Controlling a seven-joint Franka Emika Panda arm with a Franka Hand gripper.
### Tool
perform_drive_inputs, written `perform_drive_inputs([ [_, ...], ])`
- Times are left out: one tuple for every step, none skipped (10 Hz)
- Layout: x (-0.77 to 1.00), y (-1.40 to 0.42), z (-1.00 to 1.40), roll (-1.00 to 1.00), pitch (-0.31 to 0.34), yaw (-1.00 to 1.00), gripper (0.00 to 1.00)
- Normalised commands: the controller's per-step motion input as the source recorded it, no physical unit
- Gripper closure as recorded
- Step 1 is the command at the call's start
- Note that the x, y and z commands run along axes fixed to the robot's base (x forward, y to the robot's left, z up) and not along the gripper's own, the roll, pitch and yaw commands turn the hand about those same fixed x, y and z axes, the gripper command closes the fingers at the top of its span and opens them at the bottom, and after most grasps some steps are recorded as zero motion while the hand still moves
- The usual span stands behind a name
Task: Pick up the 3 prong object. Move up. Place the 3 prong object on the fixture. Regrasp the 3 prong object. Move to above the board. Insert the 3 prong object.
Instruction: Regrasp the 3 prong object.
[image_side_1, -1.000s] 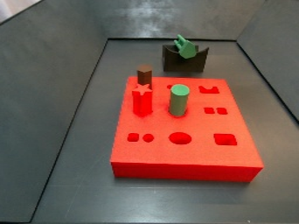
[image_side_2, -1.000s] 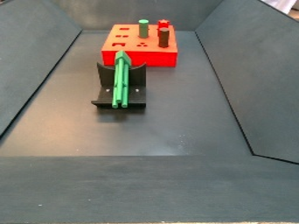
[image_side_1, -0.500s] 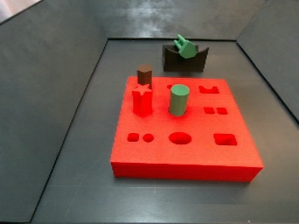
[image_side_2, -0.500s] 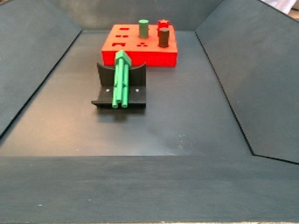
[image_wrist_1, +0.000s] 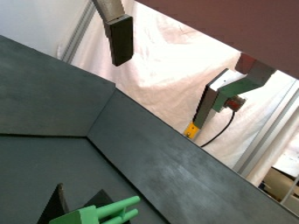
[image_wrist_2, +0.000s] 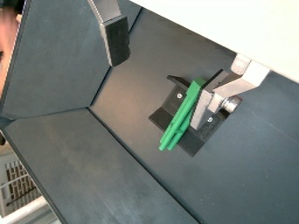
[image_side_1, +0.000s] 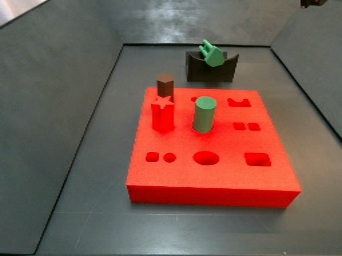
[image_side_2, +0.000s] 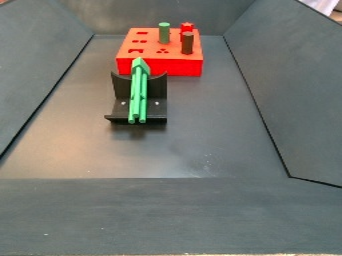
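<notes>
The hand (image_wrist_2: 176, 44), empty with its fingers (image_wrist_2: 115, 39) spread apart, hangs high above the fixture (image_wrist_2: 197, 112). The 3 prong object (image_wrist_2: 181, 116) lies on the fixture, directly below, its long axis running lengthwise along the fixture, ready for the regrasp.

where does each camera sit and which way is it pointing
Wrist view: rides on the arm, looks slantwise past the open gripper to the bin wall; prongs of the 3 prong object at the frame's edge.
Wrist view: looks down between the fingers at the fixture carrying the green piece.
Side view: fixed beyond the board, fixture behind; no robot clearly visible.
Side view: fixed at the opposite end, fixture near, board far; no robot visible.
Both side views share the board, fixture and 3 prong object.
</notes>
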Motion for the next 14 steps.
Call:
perform_drive_inputs([
  [0.03,0.04,-1.00,0.15,-0.045,0.30,0.00],
  [0.03,0.04,-1.00,0.15,-0.059,0.28,0.00],
  [0.04,0.04,-1.00,0.13,-0.116,0.21,0.00],
  [0.05,0.04,-1.00,0.11,-0.155,0.16,0.00],
  [0.06,0.04,-1.00,0.09,-0.179,0.11,0.00],
  [0.06,0.04,-1.00,0.09,-0.185,0.04,0.00],
  [0.07,0.03,-1.00,0.08,-0.181,-0.01,0.00],
  [0.07,0.03,-1.00,0.07,-0.162,-0.05,0.00],
  [0.07,0.03,-1.00,0.07,-0.147,-0.07,0.00],
  [0.07,0.03,-1.00,0.06,-0.107,-0.10,0.00],
  [0.07,0.03,-0.97,0.06,-0.087,-0.10,0.00],
  [0.06,0.02,-0.74,0.05,-0.050,-0.10,0.00],
  [0.05,0.01,-0.57,0.05,-0.024,-0.09,0.00],
  [0.05,0.01,-0.34,0.05,0.009,-0.07,0.00],
])
